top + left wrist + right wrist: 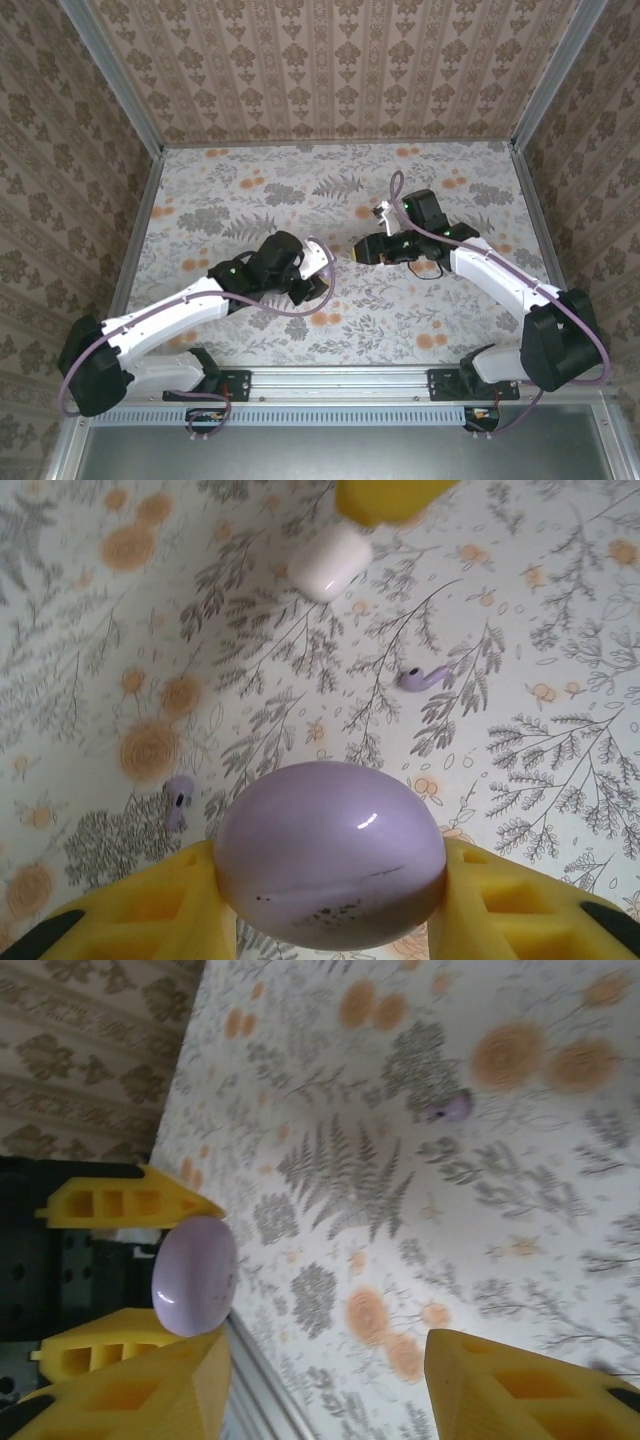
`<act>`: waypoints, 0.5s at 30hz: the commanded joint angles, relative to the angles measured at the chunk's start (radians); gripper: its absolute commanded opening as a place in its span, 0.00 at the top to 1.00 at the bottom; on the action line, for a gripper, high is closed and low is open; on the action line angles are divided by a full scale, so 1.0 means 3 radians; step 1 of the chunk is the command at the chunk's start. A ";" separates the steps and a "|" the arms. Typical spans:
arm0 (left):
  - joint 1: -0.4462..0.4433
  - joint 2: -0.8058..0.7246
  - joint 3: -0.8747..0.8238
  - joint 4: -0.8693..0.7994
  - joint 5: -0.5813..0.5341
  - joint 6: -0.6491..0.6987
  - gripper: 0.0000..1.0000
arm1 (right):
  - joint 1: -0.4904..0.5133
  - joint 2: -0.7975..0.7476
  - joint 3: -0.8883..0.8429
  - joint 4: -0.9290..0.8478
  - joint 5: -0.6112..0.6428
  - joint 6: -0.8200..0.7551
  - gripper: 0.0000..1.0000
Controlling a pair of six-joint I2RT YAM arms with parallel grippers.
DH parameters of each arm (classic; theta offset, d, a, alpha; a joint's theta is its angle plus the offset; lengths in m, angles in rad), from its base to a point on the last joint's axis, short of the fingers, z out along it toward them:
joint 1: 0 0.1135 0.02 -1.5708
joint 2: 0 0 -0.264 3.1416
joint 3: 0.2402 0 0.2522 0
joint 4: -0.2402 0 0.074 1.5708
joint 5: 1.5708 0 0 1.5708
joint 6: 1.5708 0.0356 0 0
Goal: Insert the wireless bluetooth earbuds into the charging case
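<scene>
Earbuds [423, 677] both lie loose on the table [250, 190], well apart, neither yet in the case. In the left wrist view the near bud [178, 800] lies close to the left gripper [330, 890]. The far bud lies further out, stem flat on the cloth.

Case [330, 865]: purple, egg-smooth, raised off the table. The left gripper's yellow fingers [150, 910] press on both its flanks, jaws closed partway onto it. A faint seam but no open lid shows, so it looks shut, though the hinge side cannot be made out.

Right gripper [325, 1360]: jaws well apart, nothing between them, hanging above the table facing the case.

Step in hand, as judged: the right gripper is coming to the case, probably for the lid, or else going for a bud.

To do it well:
- The left grip should be firm and level. The shell is slick and rounded and could squirt out under a sideways push.
- The right fingers should meet the lid edge squarely, not the belly of the shell.
- For a bud, come down over the stem, jaws across its narrow width. It is small and may skid on the cloth.
</scene>
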 commanded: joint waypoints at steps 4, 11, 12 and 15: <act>-0.0033 -0.0186 -0.0155 0.0316 0.0289 0.0575 0.60 | 0.0098 0.0092 -0.0073 0.0547 -0.0571 0.0427 0.53; -0.0051 -0.0154 -0.0152 0.0332 0.0241 0.0615 0.60 | 0.0260 -0.0019 -0.0103 0.0629 -0.0642 0.0429 0.53; -0.0053 -0.0140 -0.0143 0.0326 0.0229 0.0615 0.60 | 0.0284 -0.0043 -0.0115 0.0631 -0.0594 0.0434 0.53; -0.0057 -0.0117 -0.0135 0.0337 0.0212 0.0590 0.60 | 0.0333 -0.0082 -0.0148 0.0596 -0.0470 0.0435 0.53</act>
